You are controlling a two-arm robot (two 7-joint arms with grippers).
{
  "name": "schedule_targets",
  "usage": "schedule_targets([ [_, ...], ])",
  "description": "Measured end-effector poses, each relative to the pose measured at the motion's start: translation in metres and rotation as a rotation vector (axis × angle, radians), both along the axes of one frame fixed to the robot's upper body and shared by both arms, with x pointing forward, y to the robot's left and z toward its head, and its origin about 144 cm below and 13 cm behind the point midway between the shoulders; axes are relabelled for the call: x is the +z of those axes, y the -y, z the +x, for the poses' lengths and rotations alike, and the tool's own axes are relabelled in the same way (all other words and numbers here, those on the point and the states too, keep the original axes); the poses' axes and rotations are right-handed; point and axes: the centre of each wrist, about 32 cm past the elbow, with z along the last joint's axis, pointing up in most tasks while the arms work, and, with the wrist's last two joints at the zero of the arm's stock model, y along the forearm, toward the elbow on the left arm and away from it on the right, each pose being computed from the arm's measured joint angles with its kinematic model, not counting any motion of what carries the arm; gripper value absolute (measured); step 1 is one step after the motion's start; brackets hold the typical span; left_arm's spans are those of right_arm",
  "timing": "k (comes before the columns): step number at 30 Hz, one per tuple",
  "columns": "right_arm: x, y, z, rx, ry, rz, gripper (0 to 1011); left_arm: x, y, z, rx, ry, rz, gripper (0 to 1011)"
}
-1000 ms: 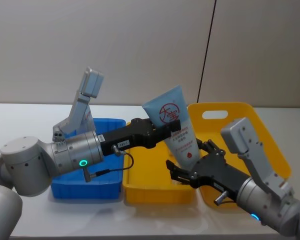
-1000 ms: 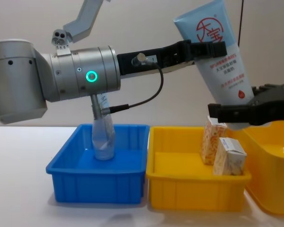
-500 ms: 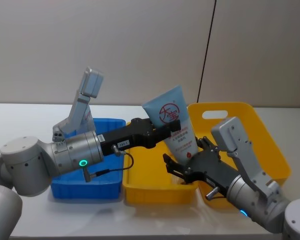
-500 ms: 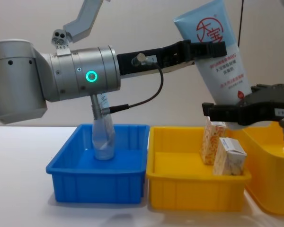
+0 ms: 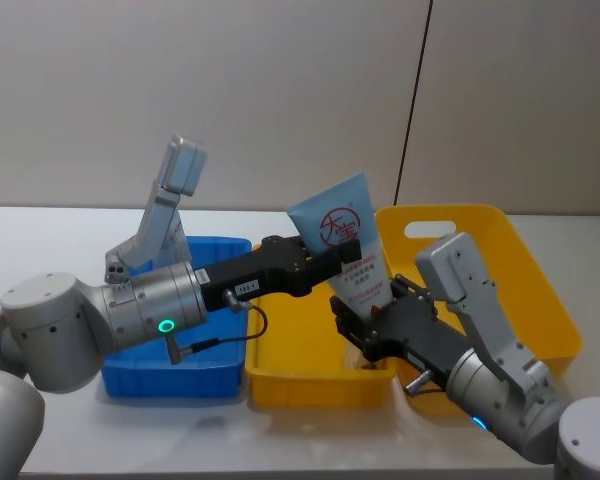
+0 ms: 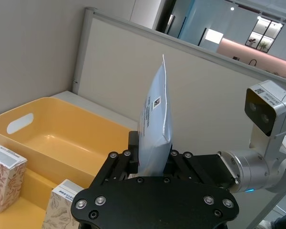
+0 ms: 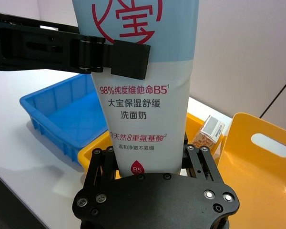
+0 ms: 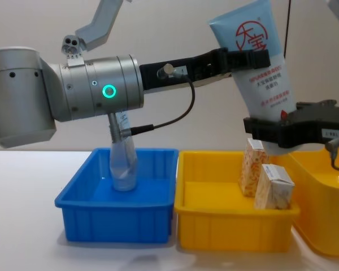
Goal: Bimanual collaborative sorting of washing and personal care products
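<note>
A pale blue-and-white tube (image 5: 347, 250) hangs cap-down above the yellow bin (image 5: 315, 388). My left gripper (image 5: 342, 262) is shut on its middle, and the same grip shows in the chest view on the tube (image 8: 259, 62) under the left gripper (image 8: 246, 58). My right gripper (image 8: 277, 125) is closing on the tube's lower end, and its fingers (image 7: 109, 153) are on both sides of the tube (image 7: 143, 102). Two speckled cartons (image 8: 252, 169) (image 8: 274, 189) stand in the yellow bin (image 8: 234, 228). A clear plastic bottle (image 8: 123, 166) stands upright in the blue bin (image 8: 116, 223).
A large yellow basket (image 5: 500, 225) with a handle slot sits right of the yellow bin. The blue bin (image 5: 170, 385) lies under my left forearm. White tabletop runs along the front and far left.
My right gripper has moved level toward the tube until its fingers enclose the cap end. The tube shifted slightly. The left arm has held still.
</note>
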Motion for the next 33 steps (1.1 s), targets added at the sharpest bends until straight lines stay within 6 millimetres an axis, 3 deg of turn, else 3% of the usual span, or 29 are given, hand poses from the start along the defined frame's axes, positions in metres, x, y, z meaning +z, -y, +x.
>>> schedule_targets([
  [9, -0.0006, -0.0014, 0.0007, -0.004, 0.003, 0.000, 541, 0.0000, 0.0001, 0.0000, 0.000, 0.000, 0.000, 245],
  [33, -0.0007, 0.0037, 0.0009, -0.099, 0.009, 0.037, 459, 0.0000, 0.0000, 0.0000, -0.001, 0.000, 0.000, 967],
])
